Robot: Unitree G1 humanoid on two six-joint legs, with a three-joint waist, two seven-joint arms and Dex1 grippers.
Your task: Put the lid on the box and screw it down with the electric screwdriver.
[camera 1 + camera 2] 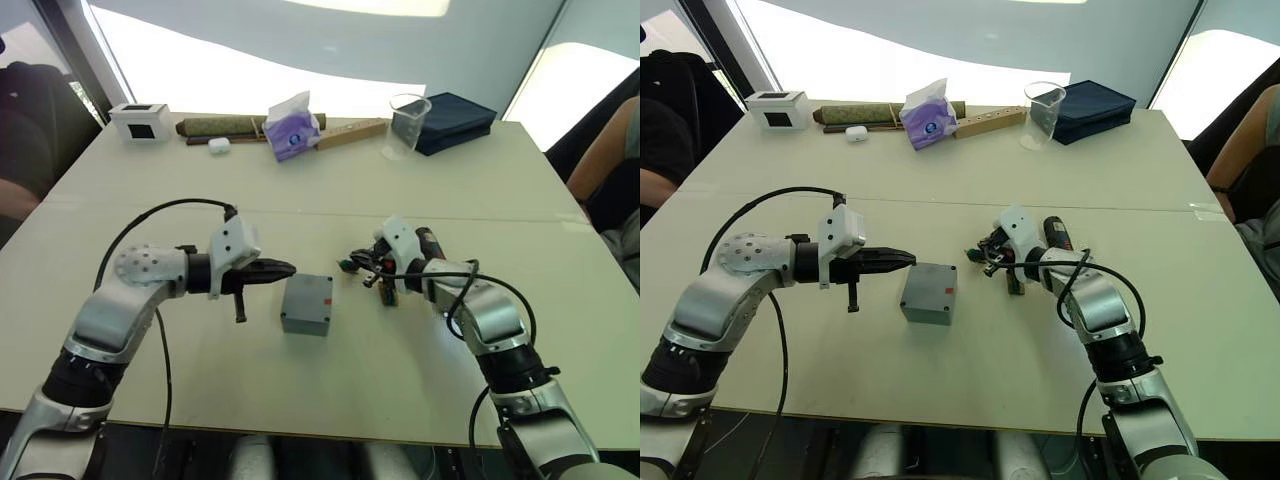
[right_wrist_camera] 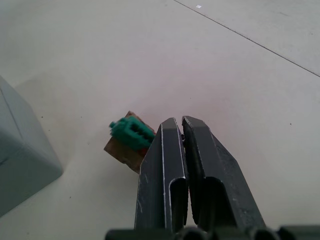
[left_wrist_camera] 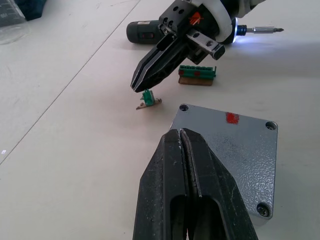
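I see the box standing at the middle of the surface, with the lid seated on top of it, red mark facing up and screws visible in its corner holes. My left pincer hangs just left of the box at the level of its upper edge, its two black fingers pressed together and holding nothing. My right pincer sits to the right of the box, fingers also closed and empty, its tip just above a small green circuit board lying on the surface. A second green board lies a little farther right. The electric screwdriver lies on the surface beyond the right wrist, its metal bit pointing toward the near edge and the light near its tip glowing. Along the far edge I see a white box with a black window, a tissue pack, a clear plastic cup and a dark blue pouch.
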